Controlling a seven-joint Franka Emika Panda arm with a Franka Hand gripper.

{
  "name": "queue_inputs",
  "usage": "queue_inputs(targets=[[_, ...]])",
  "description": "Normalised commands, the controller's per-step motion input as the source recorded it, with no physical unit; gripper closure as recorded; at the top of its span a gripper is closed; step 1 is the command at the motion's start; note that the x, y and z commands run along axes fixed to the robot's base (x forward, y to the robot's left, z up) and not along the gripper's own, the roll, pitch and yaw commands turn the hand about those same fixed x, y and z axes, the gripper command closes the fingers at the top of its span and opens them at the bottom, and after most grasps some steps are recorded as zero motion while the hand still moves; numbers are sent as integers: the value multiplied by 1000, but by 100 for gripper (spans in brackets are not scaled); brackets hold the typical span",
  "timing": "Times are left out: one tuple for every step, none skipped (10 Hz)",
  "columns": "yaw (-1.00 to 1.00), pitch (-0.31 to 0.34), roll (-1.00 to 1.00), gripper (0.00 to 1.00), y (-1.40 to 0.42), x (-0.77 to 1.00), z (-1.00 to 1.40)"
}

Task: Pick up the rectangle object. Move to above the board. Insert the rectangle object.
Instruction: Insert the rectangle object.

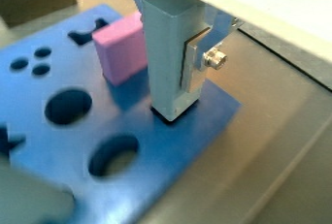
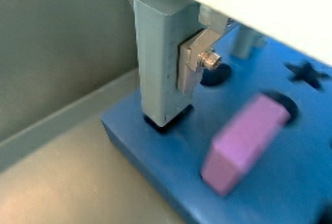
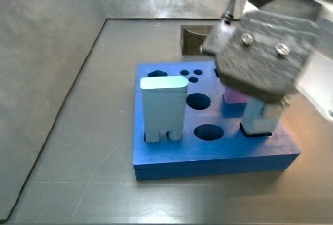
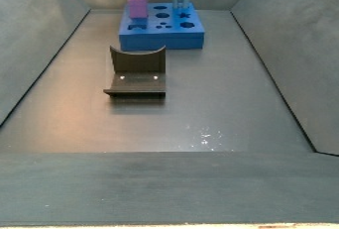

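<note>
Jaws closed flat against the slab: in both wrist views the gripper clamps the rectangle object by its upper part, one silver finger pressed on its narrow side with a bolt beside it. The slab hangs upright, and its lower end sits in a dark slot near a corner of the board; how deep it goes cannot be told. In a wrist view the same grip shows from the opposite side, the gripper on the slab at the edge of the blue block.

Just beside the slab stands the pink cube, upright in the board, with round holes around it.

In a side view the grey wrist points down over the board's near right corner, the slab showing below it. A pale two-legged block stands at the opposite side of the board.

Well apart on the grey floor rests the fixture.
</note>
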Motion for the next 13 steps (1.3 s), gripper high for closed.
queue_inputs(targets=[[0, 0, 0, 100, 0, 0, -17], [297, 0, -611, 100, 323, 240, 0], [191, 0, -571, 100, 277, 49, 0], [0, 20, 0, 100, 0, 3, 0], [0, 374, 326, 100, 0, 226, -49], [0, 289, 391, 100, 0, 237, -360], [0, 294, 423, 100, -11, 203, -340], [0, 246, 283, 100, -31, 134, -163], [0, 29, 0, 100, 0, 23, 0], [-203, 274, 140, 100, 0, 0, 0], [-606, 243, 240, 100, 0, -260, -97], [0, 0, 17, 100, 0, 0, 0], [0, 0, 0, 100, 0, 0, -20]])
